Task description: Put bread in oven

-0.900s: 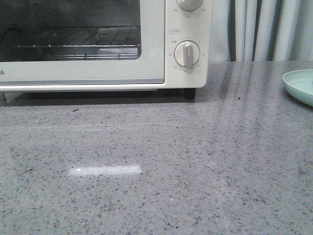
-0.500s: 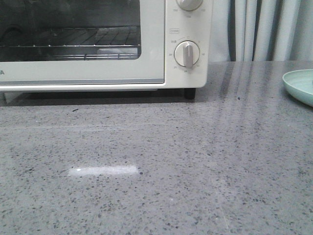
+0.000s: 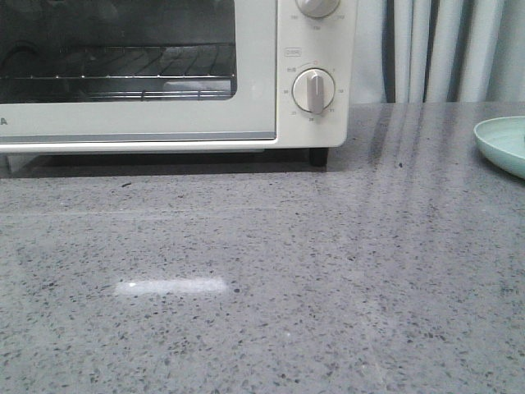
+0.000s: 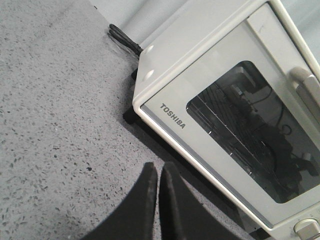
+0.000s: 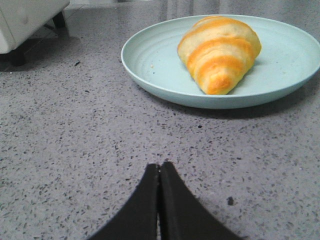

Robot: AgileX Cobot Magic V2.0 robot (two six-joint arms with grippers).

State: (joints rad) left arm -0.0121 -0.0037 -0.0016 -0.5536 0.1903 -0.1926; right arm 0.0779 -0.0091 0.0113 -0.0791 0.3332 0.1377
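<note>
The golden-brown, cream-striped croissant-shaped bread [image 5: 220,52] lay on a pale green round plate [image 5: 150,65] at three o'clock on the grey speckled stone counter [image 3: 328,271]. The cream-white toaster oven [image 3: 254,90], glass door closed, stood at eleven o'clock. The left gripper [image 4: 158,172] and right gripper [image 5: 159,170] each had fingers pressed together, holding nothing.

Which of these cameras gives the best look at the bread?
The right wrist view: the bread lies whole and close on its pale green plate. The front view catches only the plate's edge, no bread. The left wrist view shows only the oven.
</note>
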